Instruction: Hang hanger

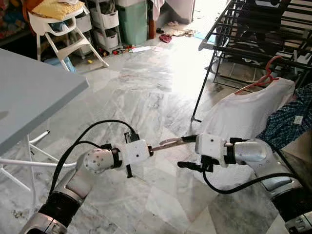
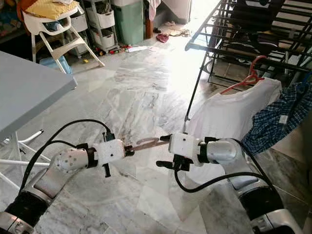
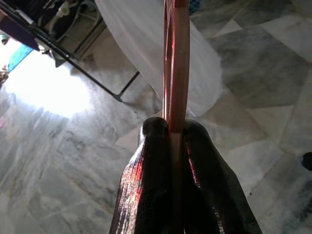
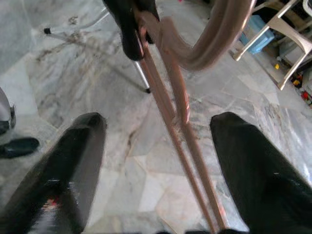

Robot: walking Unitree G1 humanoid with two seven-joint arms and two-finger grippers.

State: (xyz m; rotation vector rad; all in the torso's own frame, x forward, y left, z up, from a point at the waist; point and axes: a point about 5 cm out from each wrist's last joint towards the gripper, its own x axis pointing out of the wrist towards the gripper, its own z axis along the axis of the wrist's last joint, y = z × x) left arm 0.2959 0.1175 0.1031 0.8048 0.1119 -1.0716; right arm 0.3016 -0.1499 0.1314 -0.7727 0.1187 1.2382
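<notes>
Marble floor beside drying rack (image 1: 253,29): left gripper (image 1: 152,150) clamps copper hanger (image 1: 168,143); right gripper (image 4: 156,141) spread astride it should close squarely before release.

— We see a slim hanger (image 3: 176,63) of glossy copper-pink, with a metal-like sheen. The left tool (image 3: 171,141) has finely ribbed, shiny black fingers (image 3: 146,185).

— We agree. The floor (image 1: 146,92) is polished grey-veined marble, the shirt (image 1: 243,114) soft white matt cloth, the rack (image 1: 253,29) dark metal bars. The bench (image 1: 34,92) top looks matt grey.

— The right tool (image 4: 156,146) looks matt by comparison.
</notes>
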